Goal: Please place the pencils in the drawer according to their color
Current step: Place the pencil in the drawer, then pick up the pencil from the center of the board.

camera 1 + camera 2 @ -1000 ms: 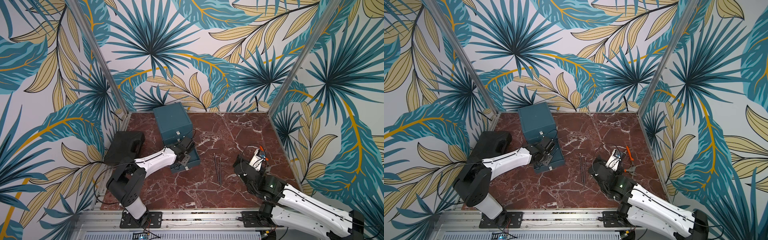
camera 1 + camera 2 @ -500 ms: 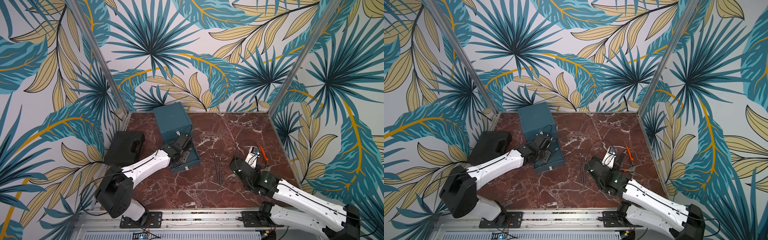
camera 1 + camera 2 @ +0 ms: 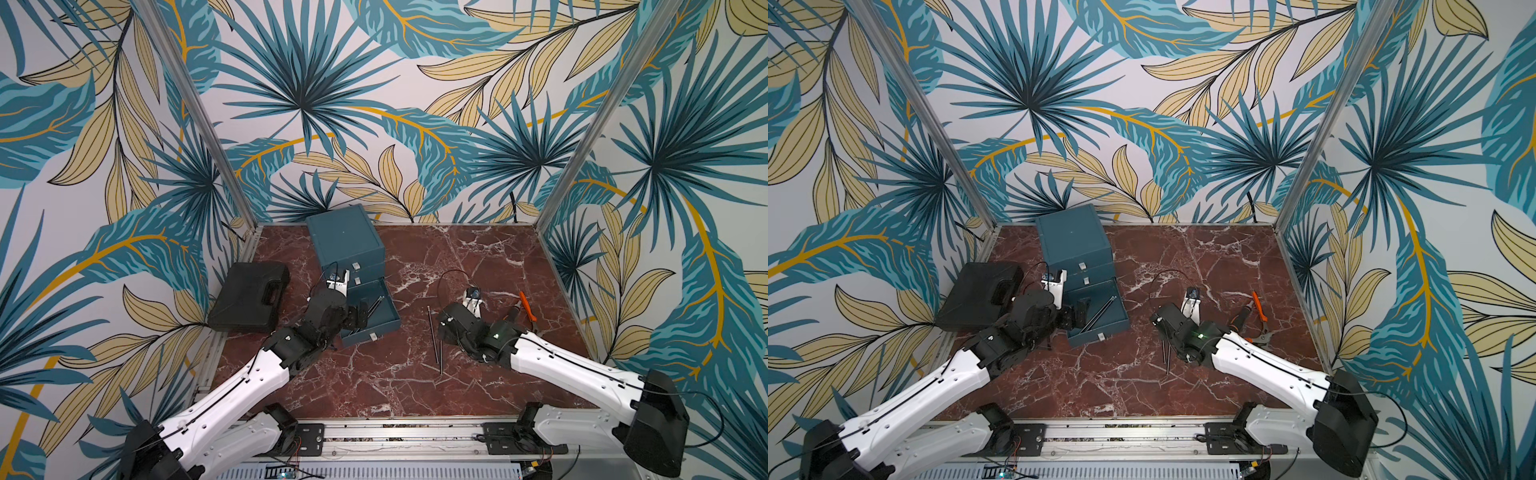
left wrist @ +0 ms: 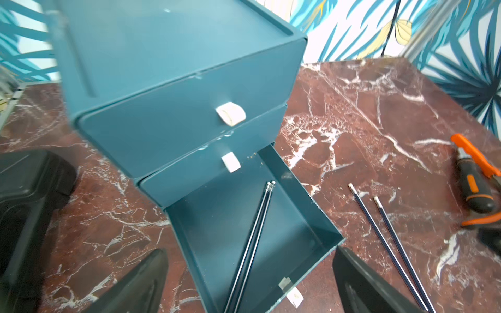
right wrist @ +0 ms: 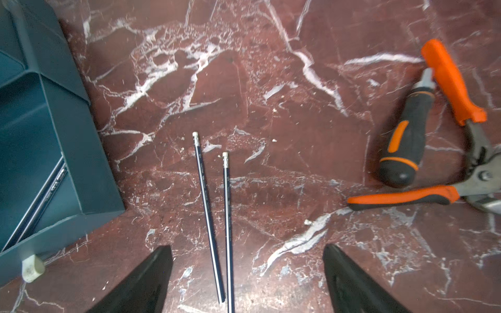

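On the red-brown marble tabletop (image 3: 478, 257) stands the teal three-drawer cabinet (image 3: 345, 237), its bottom drawer (image 4: 222, 216) pulled out; the left gripper (image 4: 249, 252) hangs over it, jaws spread wide and empty; the right gripper (image 5: 247, 247), likewise spread and holding nothing, straddles two dark thin pencils (image 5: 208, 216) lying close together on the marble; two matching dark pencils (image 4: 257, 225) lie inside the drawer. Closing from here might pinch both unevenly, I reckon; one could roll free or drop on the way.
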`<move>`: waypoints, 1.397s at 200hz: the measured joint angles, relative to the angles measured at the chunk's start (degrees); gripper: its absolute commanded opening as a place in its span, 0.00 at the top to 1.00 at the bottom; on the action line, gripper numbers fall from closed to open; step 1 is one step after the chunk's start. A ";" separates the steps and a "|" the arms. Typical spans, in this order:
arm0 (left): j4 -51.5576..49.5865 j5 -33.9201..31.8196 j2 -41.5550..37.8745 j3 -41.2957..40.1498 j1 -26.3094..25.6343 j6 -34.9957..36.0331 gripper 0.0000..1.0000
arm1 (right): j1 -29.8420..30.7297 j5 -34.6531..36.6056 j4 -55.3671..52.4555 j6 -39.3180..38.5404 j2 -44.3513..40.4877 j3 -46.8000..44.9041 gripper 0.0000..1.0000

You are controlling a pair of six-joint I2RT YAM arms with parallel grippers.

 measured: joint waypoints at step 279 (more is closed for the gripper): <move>7.69 -18.73 -18.29 -13.29 1.99 -8.55 0.00 | -8.00 -23.06 2.51 -7.17 23.21 4.26 0.83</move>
